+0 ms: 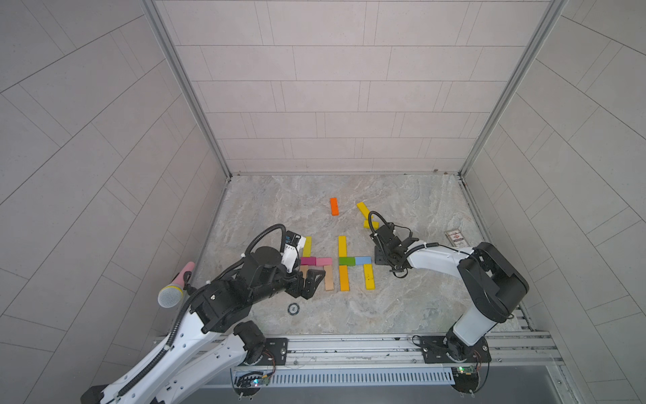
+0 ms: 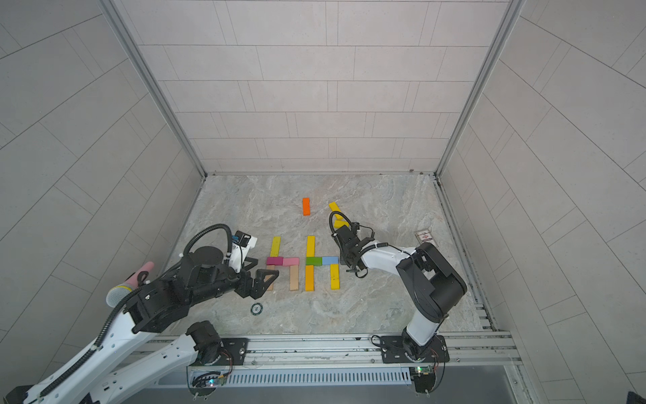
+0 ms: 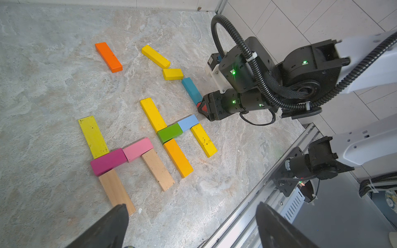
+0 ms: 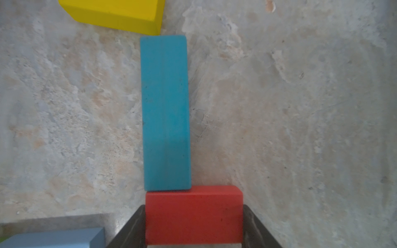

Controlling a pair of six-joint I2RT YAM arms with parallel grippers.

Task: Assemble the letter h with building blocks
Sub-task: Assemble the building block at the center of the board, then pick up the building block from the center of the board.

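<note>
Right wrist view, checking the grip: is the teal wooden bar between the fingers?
No, the right gripper holds the short red wooden block instead.

table [image 1: 402,314] middle: left group of blocks [image 1: 323,261] beside right group [image 1: 346,260] | right of these: short block [image 4: 193,214], long block [image 4: 165,111] touching behind it | toward far edge: single block [image 1: 334,206] | near right edge: card [image 1: 455,238]

Two letter h's laid flat in coloured blocks [image 3: 152,114].
Magenta block [image 3: 108,161] and pink block [image 3: 138,149] bridge one, green block [image 3: 169,133] and blue block [image 3: 188,122] the other; orange bar [image 3: 108,57] lies apart; teal bar [image 4: 165,111] butts red block [image 4: 193,216].
</note>
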